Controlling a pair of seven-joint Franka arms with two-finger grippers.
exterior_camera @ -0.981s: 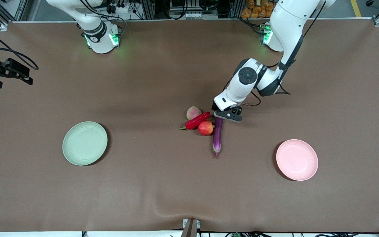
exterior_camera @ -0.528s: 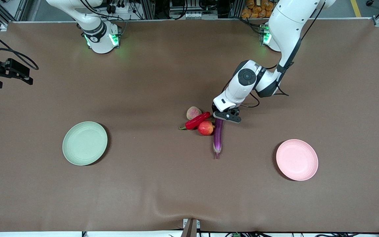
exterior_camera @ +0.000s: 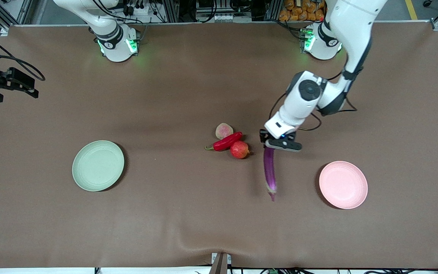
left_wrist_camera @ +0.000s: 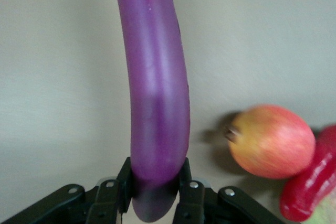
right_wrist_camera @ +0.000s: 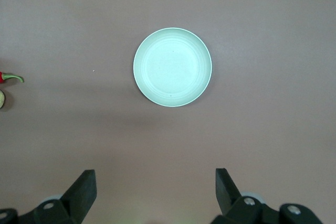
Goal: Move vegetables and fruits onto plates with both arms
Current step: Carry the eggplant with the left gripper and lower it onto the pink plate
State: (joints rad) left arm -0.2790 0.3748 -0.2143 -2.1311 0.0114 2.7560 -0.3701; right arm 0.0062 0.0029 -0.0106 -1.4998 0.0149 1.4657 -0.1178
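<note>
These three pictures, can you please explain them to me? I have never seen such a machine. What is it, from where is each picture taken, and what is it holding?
Two white robot arms stand at a brown table. The wide picture looks down from a high camera facing them. The other two come from cameras on the arms' wrists.

The left gripper is shut on one end of a purple eggplant, lifted between the produce pile and the pink plate. The right gripper waits open, high above the green plate.

On the table lie a red chili pepper, an apple and a peach.
</note>
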